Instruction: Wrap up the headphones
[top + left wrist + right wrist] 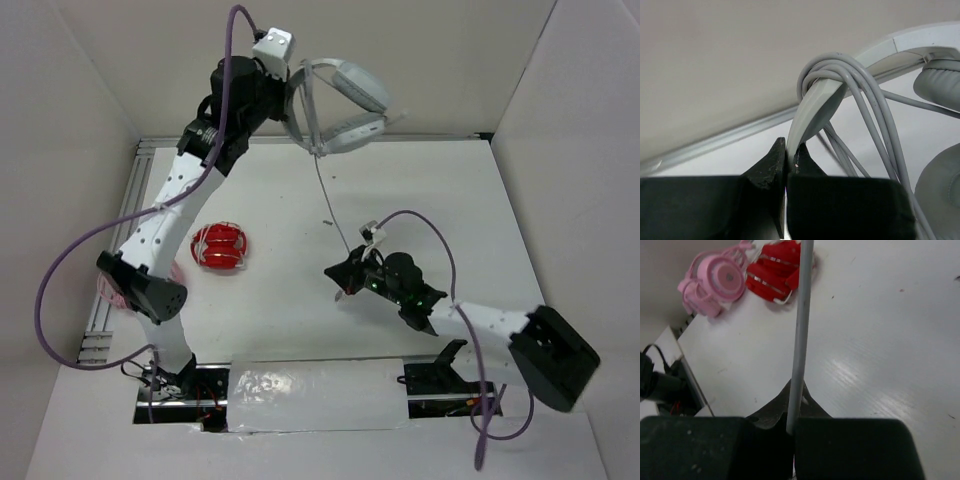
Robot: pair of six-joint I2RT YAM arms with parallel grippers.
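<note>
The white and light-grey headphones hang in the air at the back of the table, held by my left gripper. In the left wrist view that gripper is shut on the headband, with several turns of the cable looped round the band. An ear cup shows at the right. The thin cable runs taut from the headset down to my right gripper. In the right wrist view that gripper is shut on the cable.
A red rounded object lies on the table left of centre, also in the right wrist view. A pink object lies beyond it near the left arm. White walls enclose the table.
</note>
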